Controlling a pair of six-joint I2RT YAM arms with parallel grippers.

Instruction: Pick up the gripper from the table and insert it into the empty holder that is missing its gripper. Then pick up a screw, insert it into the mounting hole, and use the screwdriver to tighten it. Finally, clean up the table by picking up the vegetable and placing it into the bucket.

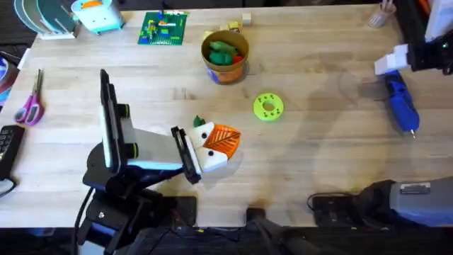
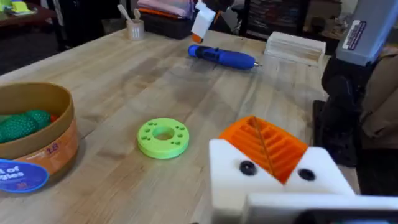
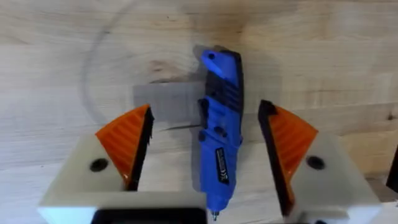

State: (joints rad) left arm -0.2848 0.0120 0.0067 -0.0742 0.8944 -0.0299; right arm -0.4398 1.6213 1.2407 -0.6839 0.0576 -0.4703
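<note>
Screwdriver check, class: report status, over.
Right tool open, straddling the screwdriver flat on the table, not gripped. Left tool near the green disc. Vegetable in bucket. Nothing blocking.

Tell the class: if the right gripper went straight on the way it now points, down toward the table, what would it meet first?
Most likely the screwdriver, lying on the table between the right gripper's open fingers; the remaining gap is unclear.

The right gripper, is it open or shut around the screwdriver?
Open. In the right wrist view, the right gripper has its orange pads spread on both sides of the blue screwdriver, with gaps.
</note>
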